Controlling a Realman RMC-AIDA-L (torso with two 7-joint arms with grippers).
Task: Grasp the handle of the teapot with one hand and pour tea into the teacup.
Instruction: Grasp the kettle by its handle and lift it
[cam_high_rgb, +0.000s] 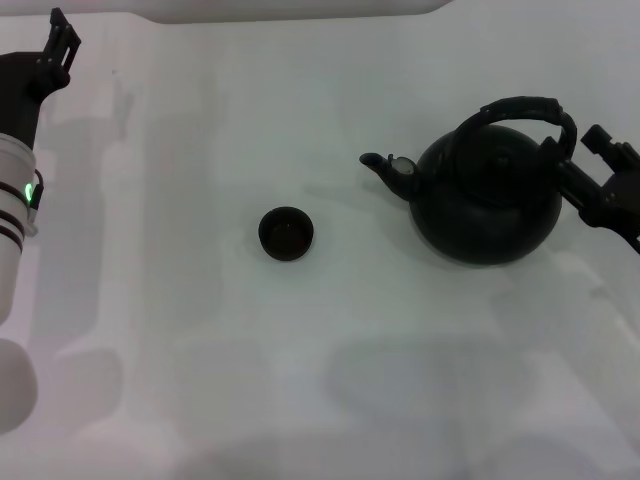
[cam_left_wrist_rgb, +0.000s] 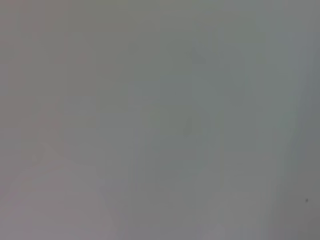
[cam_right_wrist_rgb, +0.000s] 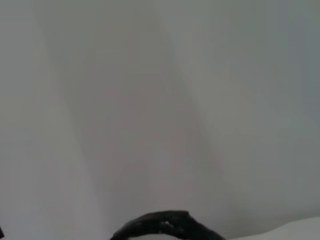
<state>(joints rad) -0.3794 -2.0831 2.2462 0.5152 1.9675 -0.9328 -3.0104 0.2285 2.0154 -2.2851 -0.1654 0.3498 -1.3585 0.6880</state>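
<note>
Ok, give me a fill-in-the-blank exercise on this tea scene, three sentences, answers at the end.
1. The teapot's spout points toward the robot's ____ side.
2. The teacup stands ____ from the teapot, not touching it.
3. The right gripper is beside the teapot's handle, while the ____ gripper is off at the table's far edge.

Missing words: left; apart; left

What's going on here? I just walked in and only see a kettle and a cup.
A two-armed robot is set to pour tea. Its right hand is at the teapot, beside the arched handle; whether it grips yet is unclear. The teapot stands upright on the white table, spout toward the small black teacup, which sits apart from it. The left hand is parked at the far left edge.
</note>
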